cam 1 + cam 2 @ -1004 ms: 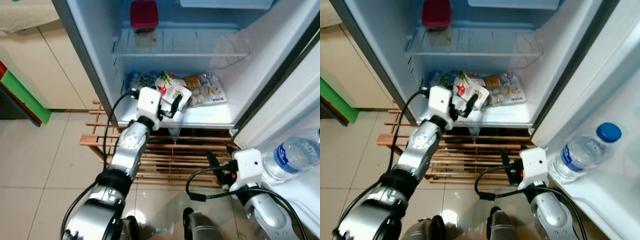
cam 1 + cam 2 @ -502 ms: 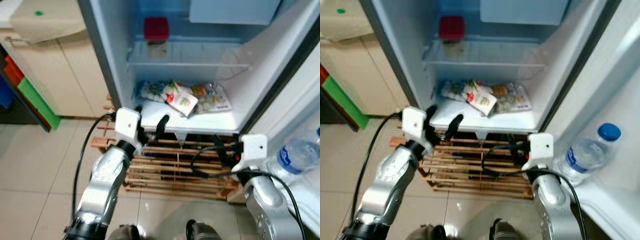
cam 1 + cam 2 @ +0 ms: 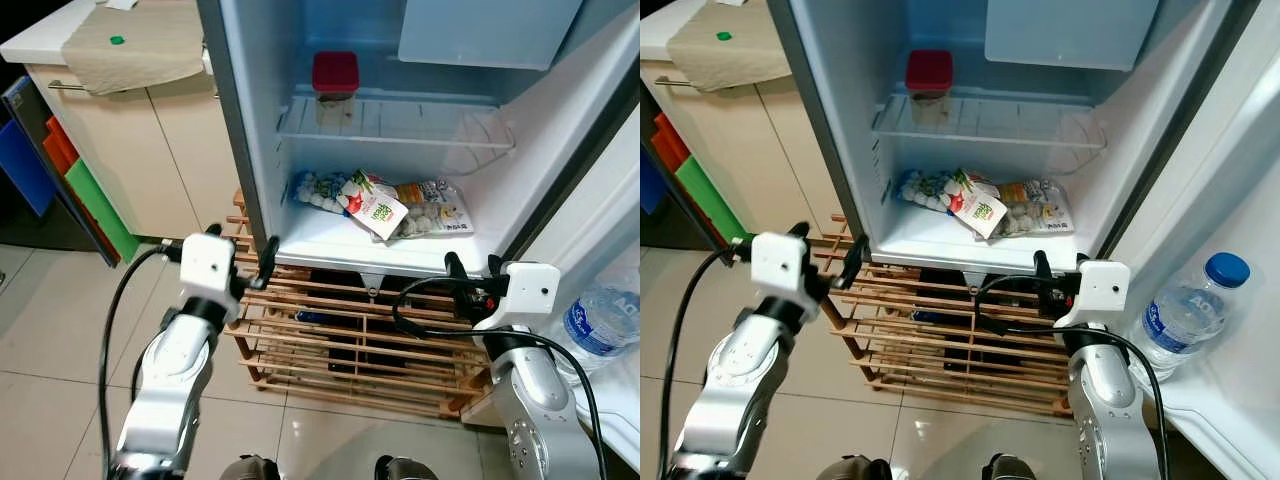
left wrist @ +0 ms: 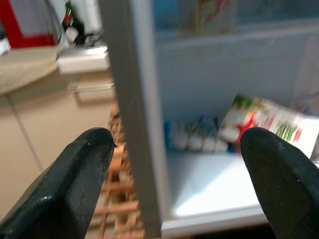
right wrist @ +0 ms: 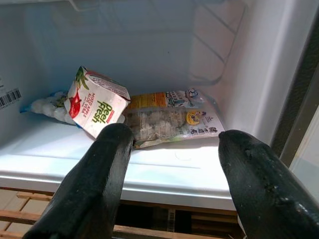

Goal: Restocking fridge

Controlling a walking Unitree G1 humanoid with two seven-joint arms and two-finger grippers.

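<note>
Juice carton [image 3: 377,208] leans loosely on frozen bags [image 3: 430,206], so left gripper [image 3: 241,268] and right gripper [image 3: 470,266], both spread and empty outside the fridge [image 3: 240,170], could topple it reaching in.

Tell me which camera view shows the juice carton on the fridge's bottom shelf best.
The right wrist view: the juice carton is close and sharp, its printing legible, leaning on food packets. Both eye views show it small from above. The left wrist view shows it blurred partly behind a gripper finger.

Water bottle [image 3: 606,318] cut by the frame edge; blurred carton [image 4: 269,124]; frozen packs' [image 3: 432,212] print illegible
</note>
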